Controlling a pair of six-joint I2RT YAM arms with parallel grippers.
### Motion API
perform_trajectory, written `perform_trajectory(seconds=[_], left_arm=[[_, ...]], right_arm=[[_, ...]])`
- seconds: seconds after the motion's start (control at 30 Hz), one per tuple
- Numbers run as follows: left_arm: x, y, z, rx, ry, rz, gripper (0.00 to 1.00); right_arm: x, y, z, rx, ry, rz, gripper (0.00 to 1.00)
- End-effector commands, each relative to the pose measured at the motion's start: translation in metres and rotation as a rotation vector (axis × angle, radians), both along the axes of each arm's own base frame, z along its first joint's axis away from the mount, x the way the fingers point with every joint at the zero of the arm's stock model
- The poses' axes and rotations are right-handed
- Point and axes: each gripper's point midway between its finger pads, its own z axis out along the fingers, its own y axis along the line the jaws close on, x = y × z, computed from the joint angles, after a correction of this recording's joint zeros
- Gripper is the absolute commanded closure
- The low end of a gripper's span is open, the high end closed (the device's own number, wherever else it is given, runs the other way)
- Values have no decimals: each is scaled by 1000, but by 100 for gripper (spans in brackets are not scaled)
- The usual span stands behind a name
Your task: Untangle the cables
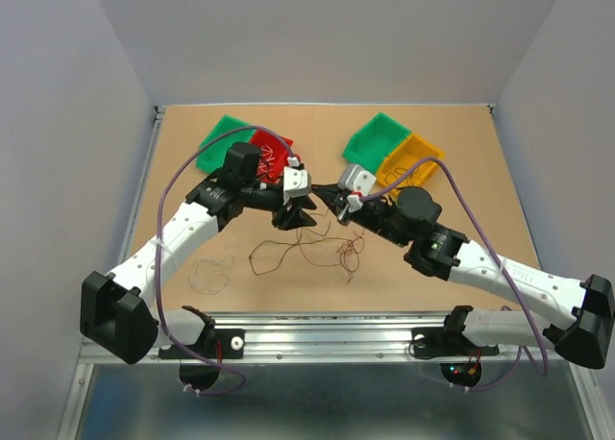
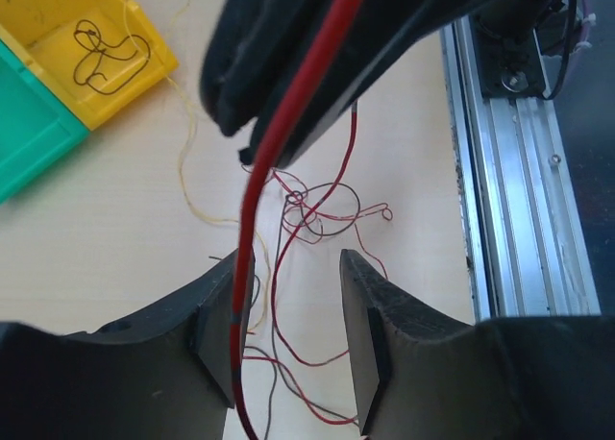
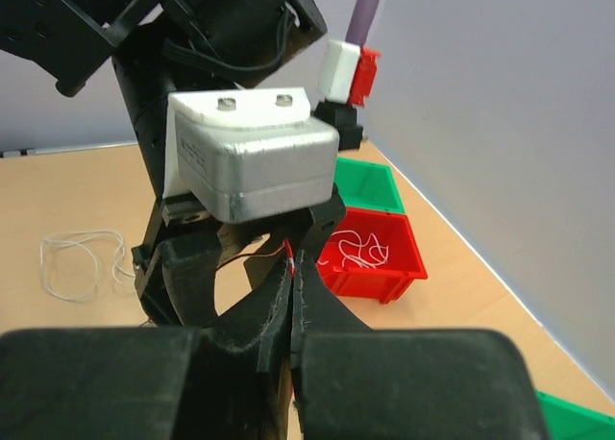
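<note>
Mid-bench [image 1: 317,133], at 6 o'clock from where both arms meet: cables [image 1: 346,253], a loose clump of hair-thin red and brown curls. Running up out of it, a red strand [image 2: 248,190], pinched at its upper end in the right jaws, shut tight on it. Lower down, threaded between the left jaws, which stand open, brushing one pad but not clamped (gap plain in the left wrist view). At 8 o'clock of the clump, well apart: a faint loop [image 1: 211,272], lying free. On the far side, a red bin [image 3: 370,277] at 11 o'clock and a yellow bin [image 1: 415,150] at 1 o'clock, each with a wire inside.

Likely to handle as next to weightless, springy and quick to snag. Thin enough to slip from the pads, or to snap if yanked. Best taken on a straight run just above the knot, not on the curls. Best to close the left jaws low on the red strand, then draw apart slowly. Beware of the whole clump rising with it.
</note>
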Motion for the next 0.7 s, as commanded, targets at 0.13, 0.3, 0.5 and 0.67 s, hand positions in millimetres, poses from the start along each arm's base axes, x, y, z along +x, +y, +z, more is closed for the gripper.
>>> perform_trajectory(seconds=[0.13, 0.3, 0.5, 0.67], left_arm=[[-9, -10, -9, 45, 12, -69, 51], [-5, -13, -12, 59, 10, -55, 93], [5, -12, -9, 49, -27, 13, 100], [23, -12, -7, 53, -19, 114, 100]], right_arm=[[-9, -1, 27, 42, -71, 33, 100], [-10, -3, 24, 46, -70, 33, 99], [1, -20, 10, 76, 12, -76, 99], [14, -54, -18, 161, 118, -249, 94]])
